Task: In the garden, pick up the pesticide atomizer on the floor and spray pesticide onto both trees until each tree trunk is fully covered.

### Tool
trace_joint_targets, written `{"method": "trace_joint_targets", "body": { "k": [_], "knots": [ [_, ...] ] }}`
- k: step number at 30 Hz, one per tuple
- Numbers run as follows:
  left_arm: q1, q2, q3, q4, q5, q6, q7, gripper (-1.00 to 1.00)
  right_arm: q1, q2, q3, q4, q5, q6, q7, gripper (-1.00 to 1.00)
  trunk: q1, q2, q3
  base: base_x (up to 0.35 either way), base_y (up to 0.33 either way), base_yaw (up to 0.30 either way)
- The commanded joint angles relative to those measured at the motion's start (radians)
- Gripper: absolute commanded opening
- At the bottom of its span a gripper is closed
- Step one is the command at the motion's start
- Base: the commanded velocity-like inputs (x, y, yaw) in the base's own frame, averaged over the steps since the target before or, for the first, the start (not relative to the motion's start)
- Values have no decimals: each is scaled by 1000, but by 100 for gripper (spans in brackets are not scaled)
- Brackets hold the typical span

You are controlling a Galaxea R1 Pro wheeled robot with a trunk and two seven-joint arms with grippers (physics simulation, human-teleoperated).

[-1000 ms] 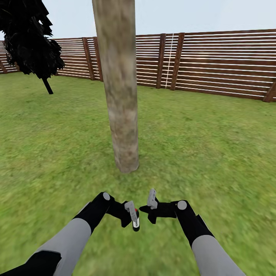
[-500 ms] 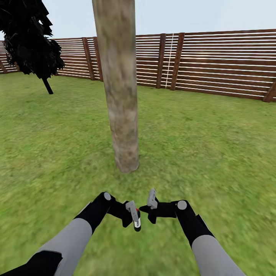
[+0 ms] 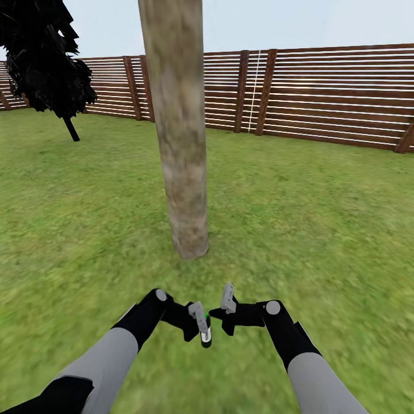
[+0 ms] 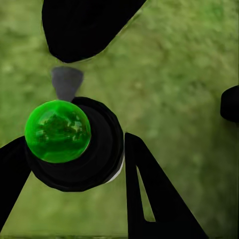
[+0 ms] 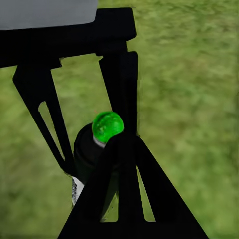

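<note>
A thick pale grey-brown tree trunk (image 3: 183, 144) rises from the lawn straight ahead, a short way beyond both arms. My left gripper (image 3: 202, 329) is shut on the pesticide atomizer (image 3: 205, 338), a small black bottle held low over the grass. In the left wrist view the atomizer (image 4: 79, 149) sits between the two black fingers (image 4: 149, 199), and its round knob glows green (image 4: 57, 130). My right gripper (image 3: 228, 296) hovers just to the right of it with the fingers together and nothing held. The right wrist view looks past its fingers (image 5: 124, 199) at the atomizer (image 5: 92, 149).
A brown slatted wooden fence (image 3: 322, 92) closes off the lawn at the back. A slim near-black tree (image 3: 46, 57) stands at the far left. Open grass (image 3: 322, 230) lies on both sides of the trunk.
The small knob on the atomizer has turned from red to green. The arms, trunk and camera have stayed put.
</note>
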Motion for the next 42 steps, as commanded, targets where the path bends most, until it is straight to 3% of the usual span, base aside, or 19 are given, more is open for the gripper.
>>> {"method": "trace_joint_targets", "body": {
  "k": [1,4,10,17,18,22,25,26,27,28,29,30,32,34,36,38,40,41,42],
  "knots": [
    [1,3,0,1,1,-1,0,-100,0,0,0,0,0,0,0,-100,0,0,0,0,0,0],
    [1,42,0,3,-7,-2,0,-100,0,0,0,1,0,0,0,-100,0,0,0,0,0,0],
    [1,203,0,4,-10,-2,1,-100,0,0,0,1,0,0,0,-100,0,0,0,0,0,0],
    [1,301,7,4,-4,-1,29,-100,0,-1,0,4,1,0,1,-100,0,0,0,0,0,0],
    [2,308,14,4,-3,0,40,-100,0,-1,0,4,1,0,1,100,0,0,0,0,0,0],
    [5,324,33,4,-6,3,166,-100,0,-4,-2,5,1,0,1,100,0,0,0,0,0,0],
    [14,337,36,16,-9,15,322,-100,0,-13,-8,5,5,-2,-6,100,0,0,0,0,0,0],
    [71,348,37,18,-9,13,389,-100,2,-98,-97,17,6,-2,-134,100,0,0,0,0,0,0],
    [86,350,43,19,-2,13,428,-100,3,-135,-188,82,6,-4,-240,100,0,0,0,0,0,0],
    [89,348,60,20,0,14,457,-100,4,-151,-226,128,6,-5,-291,100,0,0,0,0,0,0],
    [92,341,102,20,3,13,506,-100,6,-186,-270,200,6,-9,-374,100,0,0,0,0,0,0],
    [93,337,132,22,4,13,530,-100,10,-208,-288,242,6,-13,-424,100,0,0,0,0,0,0],
    [94,318,245,43,30,7,568,-100,37,-251,-313,346,-1,-67,-576,100,0,0,0,0,0,0],
    [95,311,339,65,89,3,577,-100,81,-262,-319,401,-18,-156,-724,100,0,0,0,0,0,0],
    [95,309,391,75,143,2,581,-100,129,-264,-321,439,-45,-232,-888,100,0,0,0,0,0,0],
    [95,297,412,80,176,6,611,-100,177,-262,-322,467,-103,-288,-1086,100,0,0,0,0,0,0],
    [95,276,417,85,184,9,656,-100,206,-261,-322,476,-164,-321,-1189,100,0,0,0,0,0,0],
    [95,255,419,103,186,10,702,-100,225,-260,-321,480,-218,-346,-1234,100,0,0,0,0,0,0],
    [95,242,419,118,186,11,730,-100,234,-260,-321,481,-251,-359,-1251,100,0,0,0,0,0,0]
  ]
}}
